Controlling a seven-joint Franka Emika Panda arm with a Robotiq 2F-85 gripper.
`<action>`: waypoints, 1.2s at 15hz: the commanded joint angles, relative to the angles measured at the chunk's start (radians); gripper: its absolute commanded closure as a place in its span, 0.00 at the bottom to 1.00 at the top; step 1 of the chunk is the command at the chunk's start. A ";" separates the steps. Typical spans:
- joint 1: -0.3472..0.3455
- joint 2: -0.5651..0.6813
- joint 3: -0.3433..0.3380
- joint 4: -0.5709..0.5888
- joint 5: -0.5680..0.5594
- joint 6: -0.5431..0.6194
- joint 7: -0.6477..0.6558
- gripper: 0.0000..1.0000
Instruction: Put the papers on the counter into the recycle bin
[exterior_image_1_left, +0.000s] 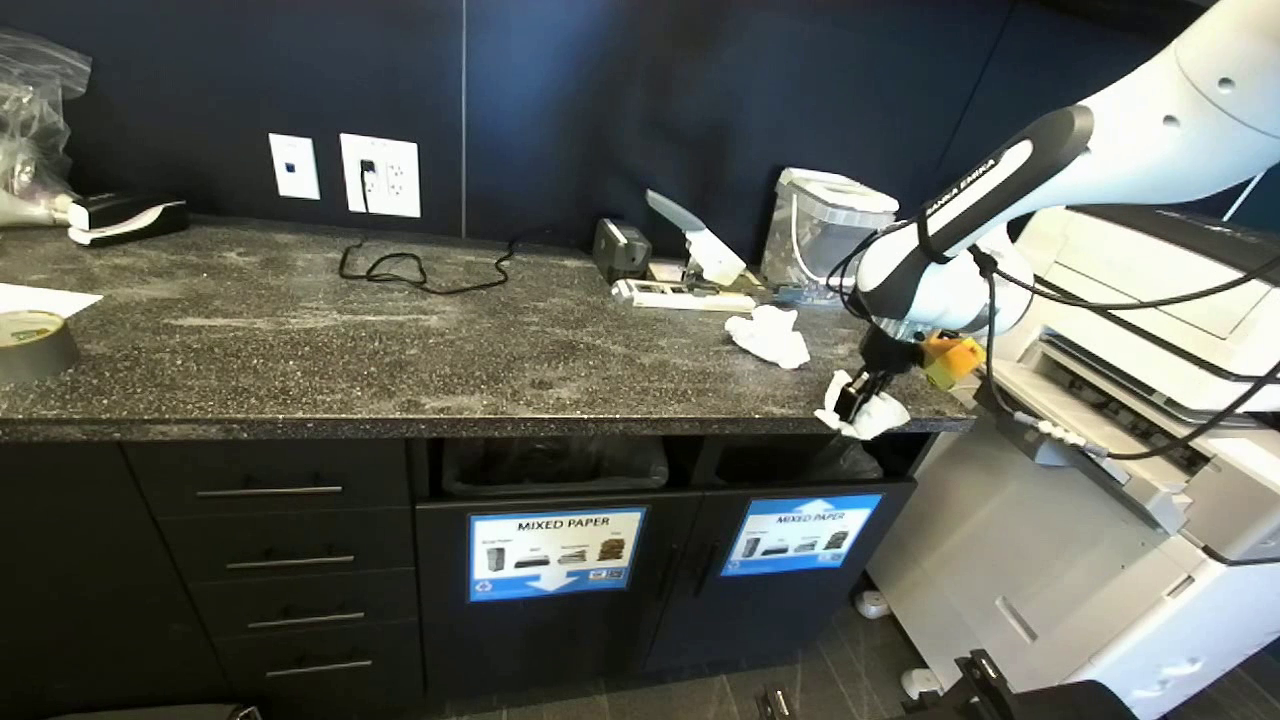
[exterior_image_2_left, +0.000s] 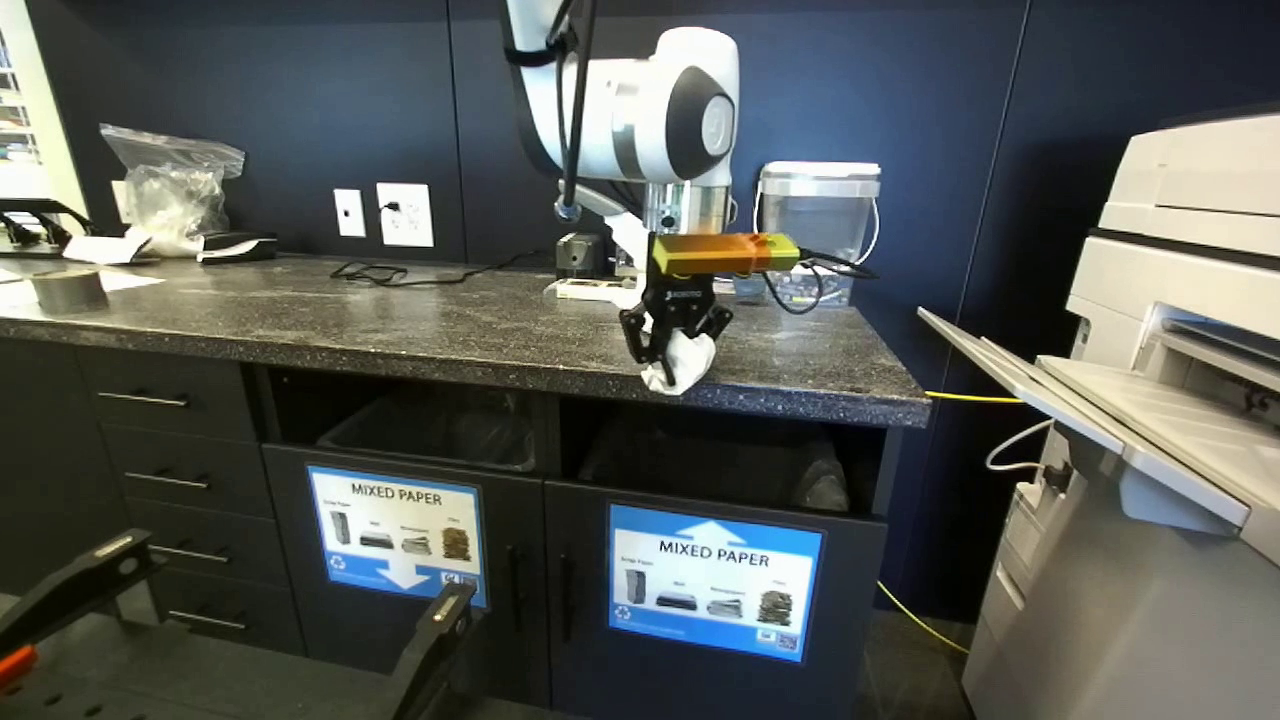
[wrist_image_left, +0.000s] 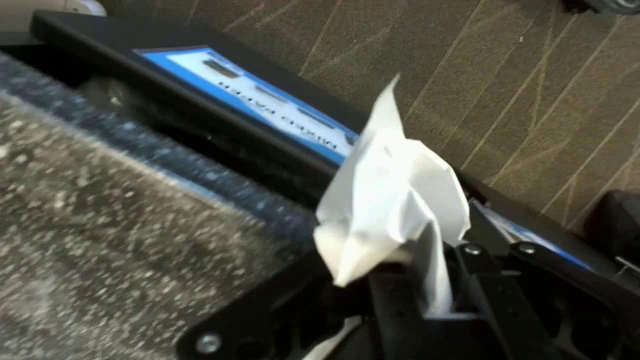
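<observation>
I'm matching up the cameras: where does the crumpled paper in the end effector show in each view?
In an exterior view: held paper right of centre, slightly low.
In an exterior view: held paper near centre.
Wrist view: held paper just right of centre.
Shared landmark: the MIXED PAPER sign with the up arrow.

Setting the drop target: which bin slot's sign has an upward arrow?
The slot nearer the printer: its sign has an upward arrow; the other slot's sign has a downward arrow.
</observation>
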 joint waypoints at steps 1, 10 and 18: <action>0.018 -0.109 0.001 -0.234 0.053 0.076 -0.032 0.92; 0.010 -0.092 0.067 -0.460 0.188 0.440 0.103 0.92; 0.010 0.160 0.063 -0.405 0.021 0.775 0.409 0.90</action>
